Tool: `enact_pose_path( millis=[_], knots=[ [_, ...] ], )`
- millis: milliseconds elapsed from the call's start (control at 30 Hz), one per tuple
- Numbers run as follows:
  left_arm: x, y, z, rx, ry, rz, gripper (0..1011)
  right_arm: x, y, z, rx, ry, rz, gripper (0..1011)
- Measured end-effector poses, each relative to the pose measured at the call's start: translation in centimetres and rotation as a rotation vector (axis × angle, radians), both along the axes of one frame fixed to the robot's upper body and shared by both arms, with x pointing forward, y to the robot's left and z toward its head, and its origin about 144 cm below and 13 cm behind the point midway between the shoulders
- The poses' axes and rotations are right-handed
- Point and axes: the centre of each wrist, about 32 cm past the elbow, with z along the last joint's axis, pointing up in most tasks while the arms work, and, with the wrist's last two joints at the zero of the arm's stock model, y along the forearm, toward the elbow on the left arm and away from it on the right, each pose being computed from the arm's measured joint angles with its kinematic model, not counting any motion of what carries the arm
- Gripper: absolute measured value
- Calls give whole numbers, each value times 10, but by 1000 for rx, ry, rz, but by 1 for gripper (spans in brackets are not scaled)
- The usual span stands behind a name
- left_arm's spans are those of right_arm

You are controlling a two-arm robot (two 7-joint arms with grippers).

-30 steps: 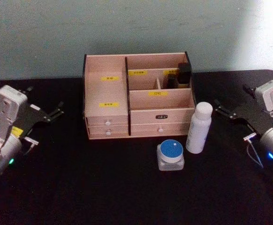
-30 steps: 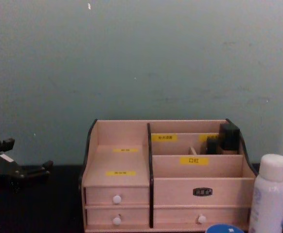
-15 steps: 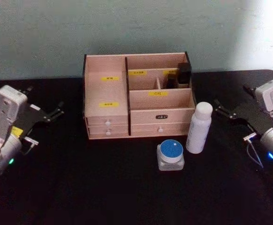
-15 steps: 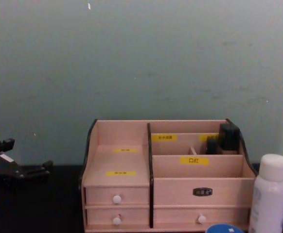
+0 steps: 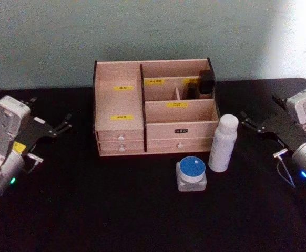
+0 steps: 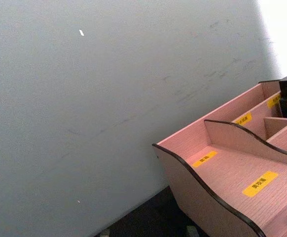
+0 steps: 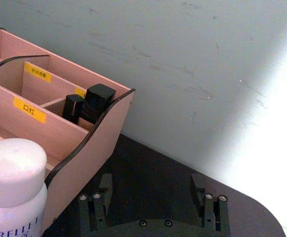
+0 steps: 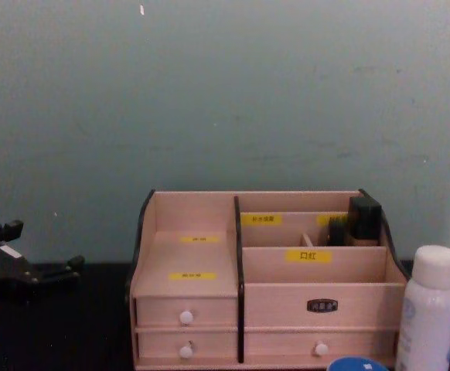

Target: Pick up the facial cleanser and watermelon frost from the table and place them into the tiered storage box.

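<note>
- Table (image 5: 90, 210): the front edge and both front corners are open surface.
- Facial cleanser (image 5: 223, 143) stands just beside the right front corner of the tiered storage box (image 5: 163, 125); watermelon frost (image 5: 191, 174) is near it.
- Dark items (image 5: 206, 82) occupy the box's rear right compartment; the other compartments are open from above.

White facial cleanser (image 5: 223, 143), blue-lidded watermelon frost (image 5: 191, 174)

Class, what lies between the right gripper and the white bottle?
Nothing: the head view shows bare black table between the right gripper and the white bottle.
</note>
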Motion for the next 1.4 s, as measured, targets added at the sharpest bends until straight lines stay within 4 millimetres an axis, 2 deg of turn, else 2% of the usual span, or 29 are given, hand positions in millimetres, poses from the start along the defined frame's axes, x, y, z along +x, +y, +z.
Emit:
enact_pose_path(
  millis=[400,1067,1400],
  knots=[
    [0,0,0,0,0,0,1001,-14,-6,3,39,38,31,1003],
    [0,0,0,0,0,0,1001,-72,-20,19,69,164,161,1003],
    [0,0,0,0,0,0,1001,-79,-16,19,157,247,250,1003]
  ],
)
